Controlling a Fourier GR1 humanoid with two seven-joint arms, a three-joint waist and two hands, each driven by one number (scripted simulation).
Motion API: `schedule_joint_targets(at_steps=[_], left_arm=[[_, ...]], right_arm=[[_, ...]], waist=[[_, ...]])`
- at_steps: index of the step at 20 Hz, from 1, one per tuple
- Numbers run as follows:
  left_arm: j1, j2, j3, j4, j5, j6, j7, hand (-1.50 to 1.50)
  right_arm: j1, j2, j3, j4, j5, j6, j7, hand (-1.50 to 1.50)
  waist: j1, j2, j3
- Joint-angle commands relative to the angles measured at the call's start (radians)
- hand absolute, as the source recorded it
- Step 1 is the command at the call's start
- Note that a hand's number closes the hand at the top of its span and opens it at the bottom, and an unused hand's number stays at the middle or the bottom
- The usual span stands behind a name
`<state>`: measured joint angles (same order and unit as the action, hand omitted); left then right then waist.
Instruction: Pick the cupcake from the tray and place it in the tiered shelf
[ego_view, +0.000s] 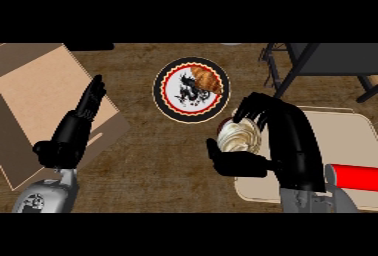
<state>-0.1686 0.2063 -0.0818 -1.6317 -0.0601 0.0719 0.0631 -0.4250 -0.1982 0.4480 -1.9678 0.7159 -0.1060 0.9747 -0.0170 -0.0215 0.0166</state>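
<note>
- Right now, in the head view, your right hand (289, 140) is at the right side, just over the left edge of the beige tray (347, 131).
- Its fingers (251, 107) curl down over the top of the cupcake (238, 136) and the thumb (235, 163) comes in from below, so the hand is clamped on the cupcake.
- You can see the cupcake's pale swirled cream between fingers and thumb; its lower part is hidden by the hand.
- The cupcake is at the tray's left edge, near the plate and well apart from the shelf. You cannot tell from this view whether it rests on the tray or is lifted off it.
- A red cylinder (356, 176) shows by your right forearm, at the tray's lower right.
- Your left hand (70, 137) is at the left, fingers (93, 97) straight and pointing up the view, holding nothing, over the edge of a flat brown board (37, 95).
- A round plate (159, 91) with a red and black rim lies on the brown counter (148, 165), up and to the left of the cupcake, with a croissant (206, 81) on its upper right part.
- The dark shelf (325, 57) stands at the upper right, beyond the tray, only partly in view.
</note>
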Motion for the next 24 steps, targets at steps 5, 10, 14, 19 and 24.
schedule_joint_targets(at_steps=[5, 10, 14, 19, 24], left_arm=[[0.029, -0.02, 0.002, 0.092, 0.019, -0.025, 0.03, 0.0], [0.007, -0.04, -0.012, 0.101, 0.005, -0.023, 0.034, 0.0], [0.035, -0.046, -0.019, 0.112, -0.004, -0.029, 0.003, 0.0], [0.047, -0.052, -0.024, 0.075, -0.009, -0.031, 0.033, 0.0], [-0.023, -0.052, 0.004, 0.164, -0.008, -0.042, -0.008, 0.0]], right_arm=[[-0.176, -0.035, -0.095, -0.109, 0.149, 0.143, 0.212, 1.5], [-0.217, -0.082, -0.221, -0.118, 0.163, 0.159, 0.178, 1.5], [-0.33, -0.138, -0.293, -0.097, 0.171, 0.259, 0.194, 1.5], [-0.403, -0.177, -0.411, 0.005, 0.127, 0.266, 0.141, 1.5], [-0.481, -0.223, -0.478, 0.125, 0.14, 0.245, 0.071, 1.5]], waist=[[0.003, 0.018, -0.019], [0.001, 0.021, -0.018], [0.001, 0.02, -0.019], [0.015, 0.021, -0.018], [0.01, 0.029, -0.018]])
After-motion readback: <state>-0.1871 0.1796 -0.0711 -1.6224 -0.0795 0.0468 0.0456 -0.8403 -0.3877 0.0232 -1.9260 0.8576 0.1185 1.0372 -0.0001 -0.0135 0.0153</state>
